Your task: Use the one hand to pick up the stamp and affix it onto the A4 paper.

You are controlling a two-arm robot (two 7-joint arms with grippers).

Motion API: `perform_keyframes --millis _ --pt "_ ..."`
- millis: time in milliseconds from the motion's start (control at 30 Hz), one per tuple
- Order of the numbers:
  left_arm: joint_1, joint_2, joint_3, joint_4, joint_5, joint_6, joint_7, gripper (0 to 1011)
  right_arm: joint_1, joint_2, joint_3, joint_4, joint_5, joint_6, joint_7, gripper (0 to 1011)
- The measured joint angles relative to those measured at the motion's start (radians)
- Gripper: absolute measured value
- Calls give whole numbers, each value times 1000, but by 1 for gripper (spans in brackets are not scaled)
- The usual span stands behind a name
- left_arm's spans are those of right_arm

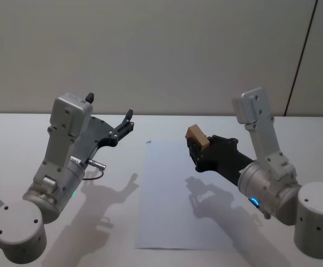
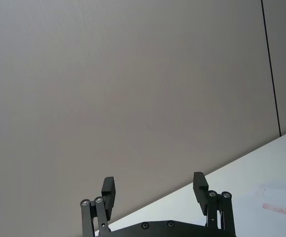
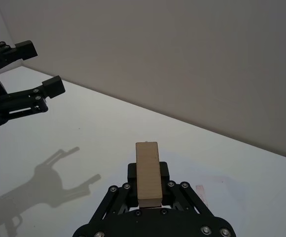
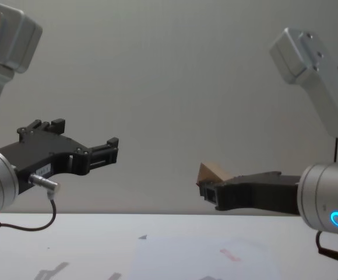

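Note:
My right gripper (image 1: 195, 146) hangs in the air over the far right part of the A4 paper (image 1: 175, 194), shut on the stamp (image 1: 195, 134). The stamp is a light-tan wooden block; in the right wrist view it (image 3: 148, 173) stands between the two fingers. The white A4 paper (image 4: 215, 256) lies flat on the table and bears a small pink-red ink mark (image 4: 230, 255), which also shows in the left wrist view as a mark (image 2: 276, 208). My left gripper (image 1: 110, 107) is raised left of the sheet, open and holding nothing (image 2: 154, 182).
The white table (image 1: 16, 139) runs to a plain grey wall at the back. A thin cable (image 1: 97, 172) hangs by the left forearm. Both arm bases stand at the near corners.

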Motion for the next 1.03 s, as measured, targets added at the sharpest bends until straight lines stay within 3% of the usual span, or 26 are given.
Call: perform_keyframes --millis 1033 --pt "0 0 0 0 0 0 0 1002 0 0 0 -2 1 0 0 219"
